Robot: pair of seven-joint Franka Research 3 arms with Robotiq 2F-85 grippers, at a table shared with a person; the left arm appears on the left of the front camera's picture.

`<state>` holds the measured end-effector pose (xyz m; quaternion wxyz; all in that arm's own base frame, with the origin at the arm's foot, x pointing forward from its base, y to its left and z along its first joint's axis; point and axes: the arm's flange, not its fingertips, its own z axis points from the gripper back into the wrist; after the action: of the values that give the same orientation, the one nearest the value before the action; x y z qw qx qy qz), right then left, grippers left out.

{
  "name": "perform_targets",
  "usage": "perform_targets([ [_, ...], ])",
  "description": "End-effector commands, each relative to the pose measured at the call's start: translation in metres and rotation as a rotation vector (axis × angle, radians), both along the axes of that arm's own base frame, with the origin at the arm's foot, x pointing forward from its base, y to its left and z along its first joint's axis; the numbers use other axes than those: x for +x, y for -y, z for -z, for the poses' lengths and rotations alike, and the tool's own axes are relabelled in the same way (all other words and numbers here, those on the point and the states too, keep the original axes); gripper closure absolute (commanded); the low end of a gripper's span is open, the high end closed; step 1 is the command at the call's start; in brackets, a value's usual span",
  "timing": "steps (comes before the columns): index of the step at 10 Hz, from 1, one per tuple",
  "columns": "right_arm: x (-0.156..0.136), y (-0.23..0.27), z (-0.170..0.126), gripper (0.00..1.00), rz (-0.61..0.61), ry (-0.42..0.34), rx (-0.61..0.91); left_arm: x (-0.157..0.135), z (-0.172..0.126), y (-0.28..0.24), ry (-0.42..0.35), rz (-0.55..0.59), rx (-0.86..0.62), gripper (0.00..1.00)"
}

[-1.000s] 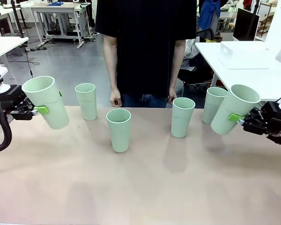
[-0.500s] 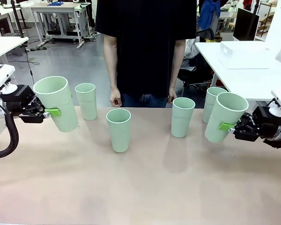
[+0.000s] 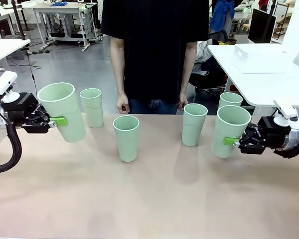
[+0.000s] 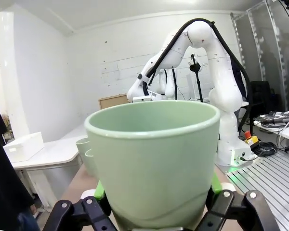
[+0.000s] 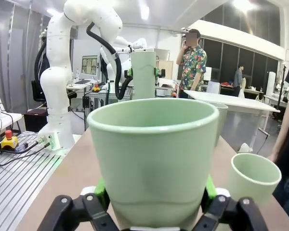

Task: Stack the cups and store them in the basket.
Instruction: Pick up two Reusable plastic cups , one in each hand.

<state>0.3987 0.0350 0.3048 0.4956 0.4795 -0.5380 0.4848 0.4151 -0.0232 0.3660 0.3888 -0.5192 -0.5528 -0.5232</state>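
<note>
Six pale green cups show in the front view. My left gripper [image 3: 61,121] is shut on one cup [image 3: 62,107], held slightly tilted above the table's left side. My right gripper [image 3: 229,141] is shut on another cup [image 3: 230,124], nearly upright at the right side. Four cups stand on the table: far left [image 3: 92,107], centre left [image 3: 126,138], centre right [image 3: 194,124] and far right [image 3: 229,99]. The left wrist view has the held cup [image 4: 154,154] between green pads [image 4: 100,190]. The right wrist view has its cup [image 5: 154,154] likewise gripped, with a standing cup [image 5: 253,180] beside it. The basket is out of view.
A person in a black shirt [image 3: 154,45] stands at the far edge, hands hanging by the table. A white lidded box [image 3: 259,57] lies on a side table at the right. The near half of the tan table [image 3: 149,199] is bare.
Both arms moved inward toward the table's middle with their cups. The cups went from strongly tilted to more upright, and the right one came lower.
</note>
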Motion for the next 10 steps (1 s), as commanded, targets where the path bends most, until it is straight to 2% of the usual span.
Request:
perform_targets([
  [1, 0.000, -0.012, -0.018, 0.13, 0.005, 0.026, -0.014, -0.009, -0.010, 0.002, 0.004, -0.040, -0.006, 0.13],
  [4, 0.003, -0.024, -0.033, 0.13, 0.032, -0.002, -0.021, 0.000, -0.008, 0.002, -0.019, -0.037, 0.005, 0.13],
  [6, 0.008, -0.025, -0.037, 0.13, 0.045, -0.021, -0.015, 0.006, 0.002, 0.004, 0.016, -0.043, 0.018, 0.13],
  [8, 0.012, -0.023, -0.036, 0.13, 0.048, -0.035, -0.010, 0.015, 0.018, 0.007, -0.004, -0.021, 0.044, 0.13],
  [10, 0.014, -0.022, -0.037, 0.13, 0.045, -0.041, -0.010, 0.021, 0.026, 0.008, 0.019, -0.006, 0.048, 0.13],
])
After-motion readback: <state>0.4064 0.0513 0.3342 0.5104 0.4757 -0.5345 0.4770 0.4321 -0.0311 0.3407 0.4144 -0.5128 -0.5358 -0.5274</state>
